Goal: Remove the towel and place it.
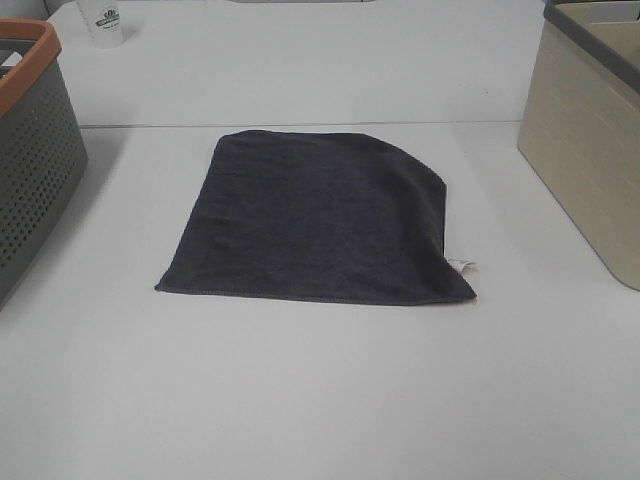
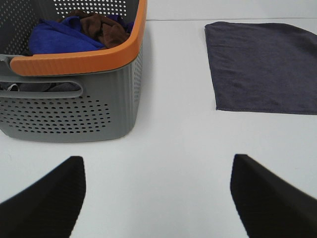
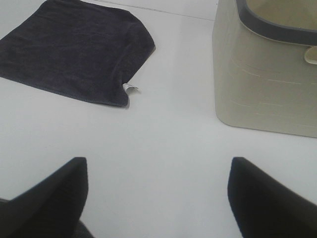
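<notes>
From the high exterior camera we see the towel (image 1: 315, 215) lying flat in the middle of the white table (image 1: 320, 400), dark charcoal, with its small white tag (image 1: 462, 265) sticking out at the near right corner. A grey perforated basket (image 1: 30, 150) with an orange rim stands at the left edge, a beige bin (image 1: 590, 150) with a dark rim at the right edge, and a white paper cup (image 1: 105, 22) at the far left. Neither of our arms shows in this view.

In the left wrist view, the left gripper (image 2: 158, 198) has its two dark fingers (image 2: 47, 201) spread wide apart with only bare table between them; they hold nothing. Ahead of the fingers and off to one side stands the grey basket (image 2: 74, 109), with a blue cloth (image 2: 57, 37) and a brown cloth (image 2: 104, 27) inside. The towel (image 2: 265, 64) lies ahead of the other finger, well apart from it, its hemmed edge facing us.

In the right wrist view, the right gripper (image 3: 156, 198) is likewise spread wide and empty, fingers (image 3: 270, 198) over bare table. The towel (image 3: 74, 49) lies ahead beyond one finger, well apart, its tag (image 3: 130, 88) at the corner nearest the gripper. The beige bin (image 3: 265, 79) stands ahead of the other finger.
</notes>
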Tool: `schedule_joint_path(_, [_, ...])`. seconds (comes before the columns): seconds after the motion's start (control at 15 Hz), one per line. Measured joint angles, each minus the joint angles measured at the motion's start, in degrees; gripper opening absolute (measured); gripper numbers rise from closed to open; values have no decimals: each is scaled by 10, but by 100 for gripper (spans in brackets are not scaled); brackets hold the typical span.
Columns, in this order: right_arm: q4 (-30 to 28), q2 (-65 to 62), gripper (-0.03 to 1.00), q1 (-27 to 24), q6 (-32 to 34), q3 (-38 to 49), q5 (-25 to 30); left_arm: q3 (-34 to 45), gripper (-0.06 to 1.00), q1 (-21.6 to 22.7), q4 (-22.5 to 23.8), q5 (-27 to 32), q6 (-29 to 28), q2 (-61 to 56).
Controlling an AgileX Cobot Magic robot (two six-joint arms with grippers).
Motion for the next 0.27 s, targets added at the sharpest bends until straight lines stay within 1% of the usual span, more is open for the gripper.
schedule_joint_path(0.27, [0,0,76,0,0,0,0,0,75,0,0,0,0,0])
